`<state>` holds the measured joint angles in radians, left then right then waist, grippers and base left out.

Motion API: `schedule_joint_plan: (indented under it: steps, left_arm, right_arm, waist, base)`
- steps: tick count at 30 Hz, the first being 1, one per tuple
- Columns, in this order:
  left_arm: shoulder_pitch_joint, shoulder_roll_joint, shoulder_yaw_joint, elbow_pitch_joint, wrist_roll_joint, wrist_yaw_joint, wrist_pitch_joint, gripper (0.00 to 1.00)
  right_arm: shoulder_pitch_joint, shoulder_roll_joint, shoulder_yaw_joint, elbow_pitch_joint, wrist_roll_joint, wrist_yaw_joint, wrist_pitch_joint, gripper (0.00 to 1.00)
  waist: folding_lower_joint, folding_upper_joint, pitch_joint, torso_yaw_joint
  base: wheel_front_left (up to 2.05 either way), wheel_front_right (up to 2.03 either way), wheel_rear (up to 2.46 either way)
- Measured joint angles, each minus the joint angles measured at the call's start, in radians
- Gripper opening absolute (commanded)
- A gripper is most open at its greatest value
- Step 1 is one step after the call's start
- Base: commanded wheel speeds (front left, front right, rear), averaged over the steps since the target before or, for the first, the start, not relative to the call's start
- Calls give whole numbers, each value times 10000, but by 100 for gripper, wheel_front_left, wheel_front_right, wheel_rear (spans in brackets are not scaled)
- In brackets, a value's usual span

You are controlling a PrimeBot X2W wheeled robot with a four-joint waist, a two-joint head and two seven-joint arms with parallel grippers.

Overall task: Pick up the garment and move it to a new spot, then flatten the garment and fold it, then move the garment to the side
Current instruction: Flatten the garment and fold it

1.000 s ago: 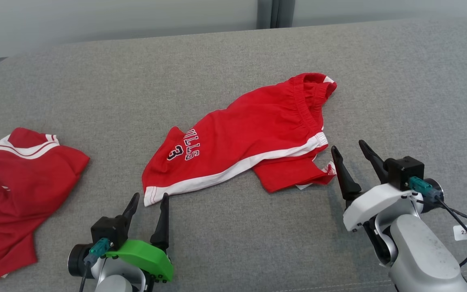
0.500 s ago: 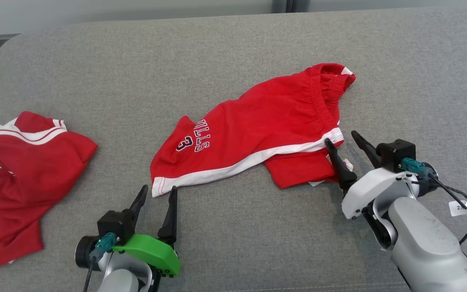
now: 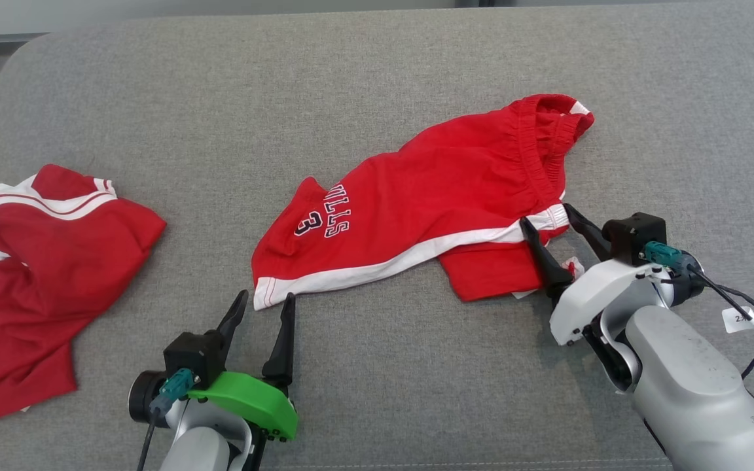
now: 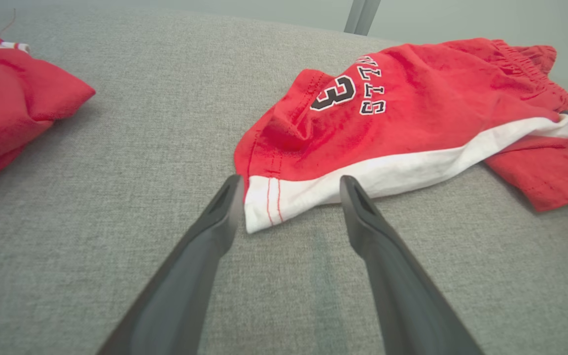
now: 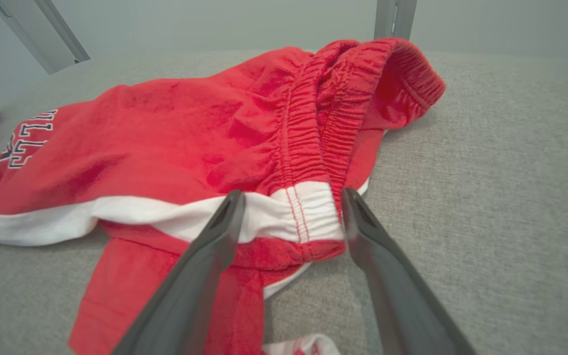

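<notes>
Both end effectors stand wide open and hold nothing. The garment (image 3: 429,190), red shorts with a white side band and the number 3, lies spread in the middle of the grey upholstered surface (image 3: 154,98). The right end effector (image 3: 546,216) has its two fingers on either side of the white end of the elastic waistband, with the cloth between them but not pinched. Its pale forearm comes in from the lower right, with the fingers pointing up and left. The left end effector (image 3: 264,297) is low, its tips at the white hem corner, and it points away from the robot. A crumpled red shirt (image 3: 43,261) lies well apart at the left.
</notes>
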<state>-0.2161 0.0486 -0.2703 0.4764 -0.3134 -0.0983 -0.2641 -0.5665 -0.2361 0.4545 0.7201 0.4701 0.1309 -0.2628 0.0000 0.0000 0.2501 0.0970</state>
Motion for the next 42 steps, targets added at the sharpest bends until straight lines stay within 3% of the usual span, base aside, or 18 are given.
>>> schedule_joint_plan:
  steps: [13, 17, 36, 37, 38, 39, 40, 42]
  left_arm:
    - [-12, 0, -8, -15, -13, -107, 0, 100]
    - [-35, 0, -48, 44, -15, -155, 0, 100]
    - [-424, -2, 132, 1206, -468, -203, -2, 100]
    - [-469, 0, 130, 1277, -468, -205, -2, 47]
    - [-529, 2, 111, 1308, -460, -205, -2, 0]
    - [-584, 4, 121, 1267, -479, -213, 0, 0]
    - [-640, 2, 123, 1149, -485, -221, 0, 0]
    - [-736, 0, 128, 941, -445, -247, 0, 0]
  right_arm:
    - [30, -198, 832, -138, 422, 0, 0, 91]
    - [24, -257, 1026, -136, 642, 0, 0, 82]
    - [-147, -295, 1498, -276, 817, 0, 0, 80]
    - [-154, -293, 1517, -274, 819, 0, 0, 71]
    - [-173, -291, 1547, -274, 826, 0, 0, 54]
    - [-195, -284, 1576, -274, 838, 0, 0, 39]
    - [-210, -278, 1601, -276, 848, 0, 0, 3]
    - [-224, -272, 1595, -412, 892, 0, 0, 0]
  waist:
    - [0, 0, -4, -48]
    - [0, 0, 14, -58]
    - [0, 0, 183, -361]
    - [0, 0, 192, -380]
    - [0, 0, 200, -398]
    - [0, 0, 206, -413]
    - [0, 0, 210, -426]
    - [0, 0, 189, -437]
  base:
    - [0, 0, 0]
    - [0, 0, 0]
    - [0, 0, 0]
    - [0, 0, 0]
    - [0, 0, 0]
    - [0, 0, 0]
    - [0, 0, 0]
    - [0, 0, 0]
